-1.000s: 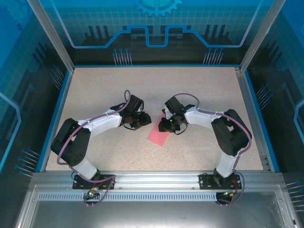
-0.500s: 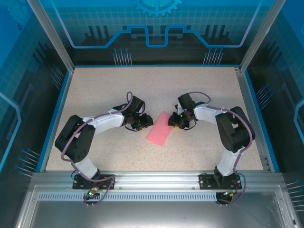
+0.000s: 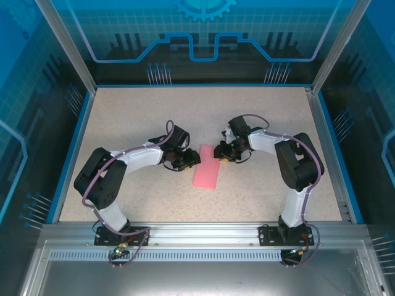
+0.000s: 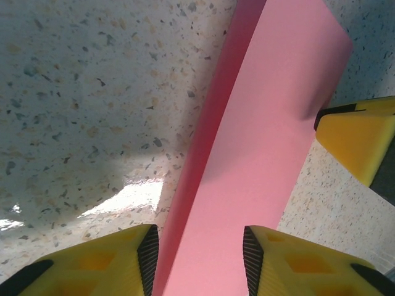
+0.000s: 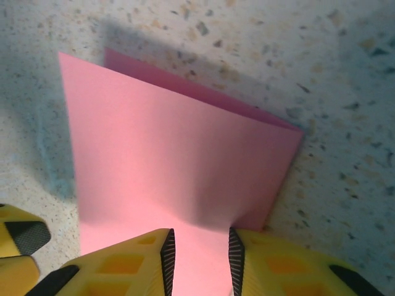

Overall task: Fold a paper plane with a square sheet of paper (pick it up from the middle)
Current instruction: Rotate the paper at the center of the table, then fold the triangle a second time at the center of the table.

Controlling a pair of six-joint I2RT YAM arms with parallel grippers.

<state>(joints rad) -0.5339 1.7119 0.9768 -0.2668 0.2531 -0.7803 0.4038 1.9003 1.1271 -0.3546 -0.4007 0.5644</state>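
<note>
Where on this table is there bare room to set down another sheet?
Free: the far table strip by the back wall, and the near strip before the arm bases. Crowded: the centre, where left gripper and right gripper sit at the paper.

left wrist: thin pink-red folded square sheet of paper (image 4: pixel 259 154) cut off at top and bottom edges | left gripper (image 4: pixel 200 262), its yellow fingers (image 4: pixel 92 268) cropped at bottom | right wrist: sheet's near edge hidden behind right gripper (image 5: pixel 200 259) | top external: fingertips perhaps touching paper, too small to tell
</note>
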